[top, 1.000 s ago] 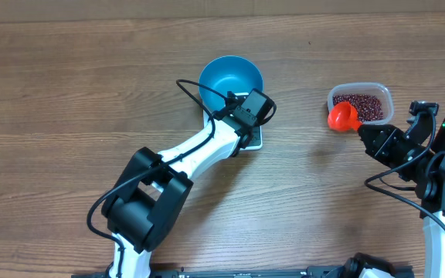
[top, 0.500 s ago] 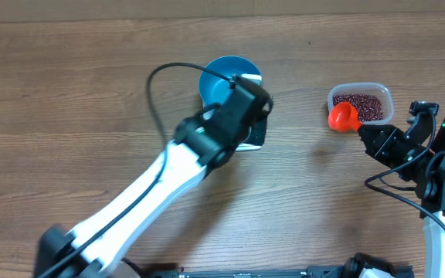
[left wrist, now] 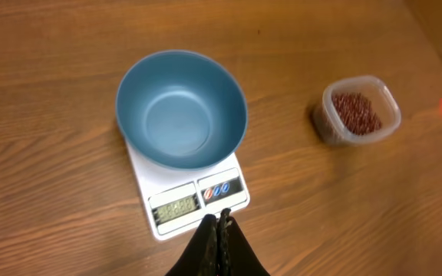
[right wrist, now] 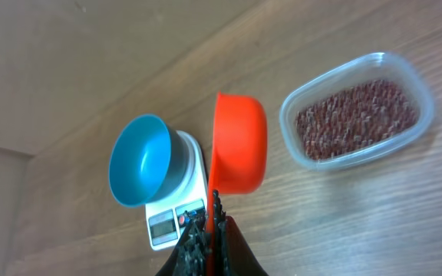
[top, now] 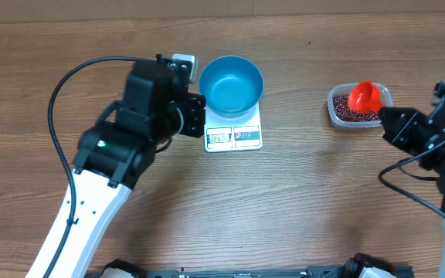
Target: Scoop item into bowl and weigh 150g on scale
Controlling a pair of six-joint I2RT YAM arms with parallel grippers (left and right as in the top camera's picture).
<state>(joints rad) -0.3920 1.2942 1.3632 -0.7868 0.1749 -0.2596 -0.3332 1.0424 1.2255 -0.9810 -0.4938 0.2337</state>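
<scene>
Bowl (top: 231, 83), empty, set on the far part of the scale (top: 234, 137), leaving the near-edge display readable; scale's long axis near–far; beans (top: 354, 114) in the clear tub (top: 334, 108) at right, well apart; right gripper (right wrist: 213, 218), jaws clamped on the handle of the orange scoop (top: 364, 96), holds the cup above the tub, handle pointing near-right, presumably to dip; left gripper (left wrist: 219, 230), jaws closed on nothing, hovers left of the scale.
</scene>
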